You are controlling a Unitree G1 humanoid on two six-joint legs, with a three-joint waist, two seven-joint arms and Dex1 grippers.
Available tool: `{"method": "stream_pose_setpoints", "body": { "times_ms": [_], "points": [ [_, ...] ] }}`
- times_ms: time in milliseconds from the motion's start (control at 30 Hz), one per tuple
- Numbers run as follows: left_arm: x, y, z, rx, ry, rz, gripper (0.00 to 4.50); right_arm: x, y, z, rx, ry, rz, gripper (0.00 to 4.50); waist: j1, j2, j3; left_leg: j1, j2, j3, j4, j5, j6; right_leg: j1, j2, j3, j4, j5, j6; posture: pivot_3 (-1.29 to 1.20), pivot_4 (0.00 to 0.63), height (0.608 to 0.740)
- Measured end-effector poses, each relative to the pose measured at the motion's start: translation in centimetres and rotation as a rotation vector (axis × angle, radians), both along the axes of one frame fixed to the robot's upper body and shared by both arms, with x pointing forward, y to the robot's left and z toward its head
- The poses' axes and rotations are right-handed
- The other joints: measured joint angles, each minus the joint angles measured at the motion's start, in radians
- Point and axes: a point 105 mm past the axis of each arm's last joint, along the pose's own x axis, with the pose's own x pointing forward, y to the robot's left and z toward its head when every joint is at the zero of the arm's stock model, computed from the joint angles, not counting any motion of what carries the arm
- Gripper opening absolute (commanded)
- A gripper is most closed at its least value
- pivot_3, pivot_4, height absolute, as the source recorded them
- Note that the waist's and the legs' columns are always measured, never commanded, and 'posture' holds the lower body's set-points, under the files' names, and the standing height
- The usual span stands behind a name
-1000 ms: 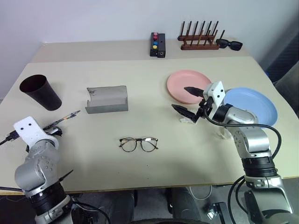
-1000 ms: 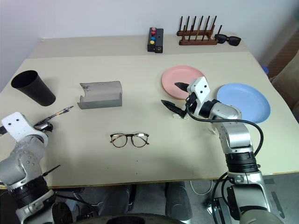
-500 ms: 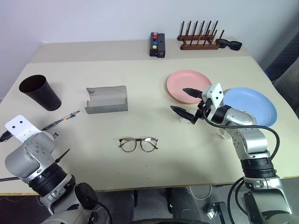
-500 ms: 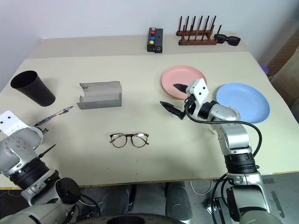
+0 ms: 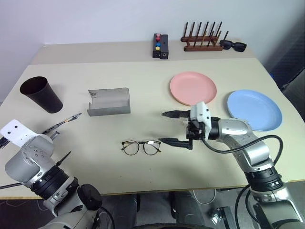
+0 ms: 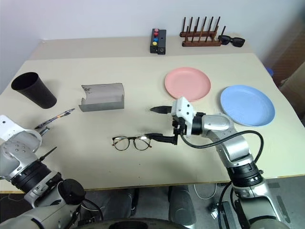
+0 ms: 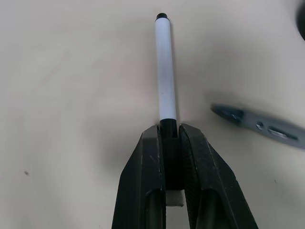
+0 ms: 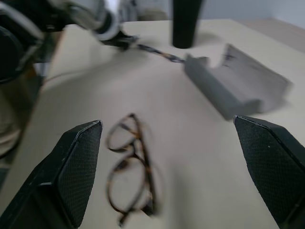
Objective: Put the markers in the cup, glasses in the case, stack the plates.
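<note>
Left wrist view shows your left end effector [image 7: 171, 143] clenched on the white marker [image 7: 165, 71] (black-capped end); your right end effector [image 6: 159, 124] gapes wide, the glasses [image 6: 132, 142] at its 9 o'clock.

The table [image 5: 143, 171] has a plain beige top. At its far edge stands a small black box [image 5: 160, 46] bearing red, yellow and blue buttons. Beside it sits a brown wooden peg rack [image 5: 203, 42], with black sunglasses [image 5: 234, 45] touching the rack's end.
</note>
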Motion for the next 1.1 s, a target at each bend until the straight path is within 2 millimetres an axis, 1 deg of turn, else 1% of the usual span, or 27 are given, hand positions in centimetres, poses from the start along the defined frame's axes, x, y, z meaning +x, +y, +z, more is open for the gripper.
{"method": "stream_pose_setpoints", "body": {
  "times_ms": [100,167,233,300,367,400,467,533,567,700,767,833,867,933,1033,1100],
  "points": [
    [0.1,0.6,0.8,0.047,-0.048,0.026,0.02,-0.1,1.5,0.9,0.019,-0.039,0.053,4.50,0.004,-0.001,0.000,-0.001,0.000,0.000,0.000,0.000,-0.001,0.000,0.000,0.000,0.000,0.000,0.000,0.00,0.150,0.734],
    [0.1,0.8,1.4,0.092,-0.070,0.026,0.02,-0.1,1.9,1.2,0.021,-0.062,0.062,4.50,0.008,-0.003,-0.001,-0.001,0.000,-0.001,0.000,0.000,-0.001,0.000,0.000,0.000,-0.001,0.000,0.000,0.00,0.150,0.734],
    [-0.2,1.6,2.5,0.177,-0.113,0.034,0.02,0.1,2.1,1.0,0.022,-0.061,0.062,4.50,0.006,-0.004,-0.001,-0.002,0.000,-0.001,0.000,0.000,-0.001,0.000,0.000,0.000,-0.001,0.000,0.000,0.00,0.150,0.734],
    [-0.5,2.5,4.6,0.311,-0.179,0.027,0.02,0.3,2.0,0.7,0.014,-0.057,0.052,4.50,0.006,-0.004,-0.001,-0.002,0.000,-0.001,0.000,0.000,-0.001,-0.001,0.000,0.000,-0.001,0.000,0.000,0.00,0.150,0.734],
    [-0.3,2.7,7.8,0.450,-0.310,-0.008,0.02,0.5,1.9,0.5,0.012,-0.051,0.044,4.50,0.007,-0.004,-0.001,-0.002,0.000,-0.001,0.000,0.000,-0.001,-0.001,0.000,0.000,-0.001,0.000,-0.001,0.00,0.150,0.734],
    [0.0,2.4,9.5,0.522,-0.379,-0.043,0.02,0.5,2.0,0.5,0.016,-0.051,0.044,4.50,0.008,-0.004,-0.001,-0.002,0.000,-0.001,0.000,0.001,-0.001,-0.001,0.000,0.000,-0.001,0.000,-0.001,0.00,0.150,0.734],
    [0.6,1.5,12.2,0.642,-0.465,-0.132,0.02,0.6,2.0,0.5,0.019,-0.054,0.041,4.50,0.009,-0.004,-0.001,-0.002,0.000,-0.001,0.000,0.001,-0.001,-0.001,0.000,0.000,-0.001,0.000,-0.001,0.00,0.150,0.734],
    [1.3,0.5,13.9,0.731,-0.511,-0.217,0.02,0.6,2.2,0.6,0.026,-0.058,0.038,4.50,0.007,-0.004,-0.001,-0.002,0.000,-0.001,0.000,0.001,-0.001,-0.001,0.000,0.000,-0.001,0.000,-0.001,0.00,0.150,0.734],
    [1.9,0.0,14.4,0.758,-0.521,-0.257,0.02,0.6,2.3,0.6,0.034,-0.060,0.038,4.50,0.007,-0.004,-0.001,-0.002,0.000,-0.001,0.000,0.001,-0.001,-0.001,0.000,0.000,-0.001,0.000,-0.001,0.00,0.150,0.734],
    [3.6,-1.0,15.1,0.776,-0.566,-0.328,0.02,0.7,2.5,0.8,0.048,-0.064,0.035,4.50,0.006,-0.004,-0.001,-0.002,0.000,-0.001,0.000,0.001,-0.001,-0.001,0.000,0.000,-0.001,0.000,-0.001,0.00,0.150,0.734],
    [4.6,-1.2,16.0,0.802,-0.593,-0.352,0.02,0.7,2.5,0.7,0.049,-0.065,0.027,4.50,0.006,-0.004,-0.001,-0.002,0.000,-0.001,0.000,0.001,-0.001,-0.001,0.000,-0.001,-0.001,0.000,-0.001,0.00,0.150,0.734],
    [5.2,-1.1,17.0,0.831,-0.618,-0.355,0.02,0.8,2.6,0.8,0.052,-0.066,0.025,4.50,0.004,-0.004,-0.001,-0.002,0.000,-0.001,0.000,0.001,-0.001,-0.001,0.000,0.000,-0.001,0.000,0.000,0.00,0.150,0.734],
    [5.5,-1.1,17.2,0.845,-0.619,-0.360,0.02,0.8,2.6,0.8,0.052,-0.067,0.022,4.50,0.003,-0.004,-0.001,-0.002,0.000,-0.001,0.000,0.001,-0.001,-0.001,0.000,0.000,-0.001,0.000,0.000,0.00,0.150,0.734],
    [6.5,-0.9,16.7,0.849,-0.609,-0.365,0.02,0.8,2.7,0.8,0.056,-0.068,0.016,4.50,0.004,-0.004,-0.001,-0.002,0.000,-0.001,-0.001,0.001,-0.001,-0.001,0.000,-0.001,-0.001,0.000,0.000,0.00,0.150,0.734],
    [7.8,-0.1,15.2,0.822,-0.580,-0.360,0.02,0.9,2.9,1.0,0.076,-0.067,0.011,4.50,0.004,-0.004,-0.001,-0.002,0.000,-0.001,-0.001,0.001,-0.001,-0.002,0.000,-0.001,-0.001,0.000,0.000,0.00,0.150,0.734],
    [8.4,0.3,14.4,0.820,-0.565,-0.361,0.02,1.0,3.3,1.5,0.108,-0.068,0.010,4.50,0.003,-0.004,0.000,-0.002,0.000,-0.001,-0.001,0.001,-0.001,-0.002,0.000,-0.001,-0.001,0.001,0.000,0.00,0.150,0.734]
  ]
}}
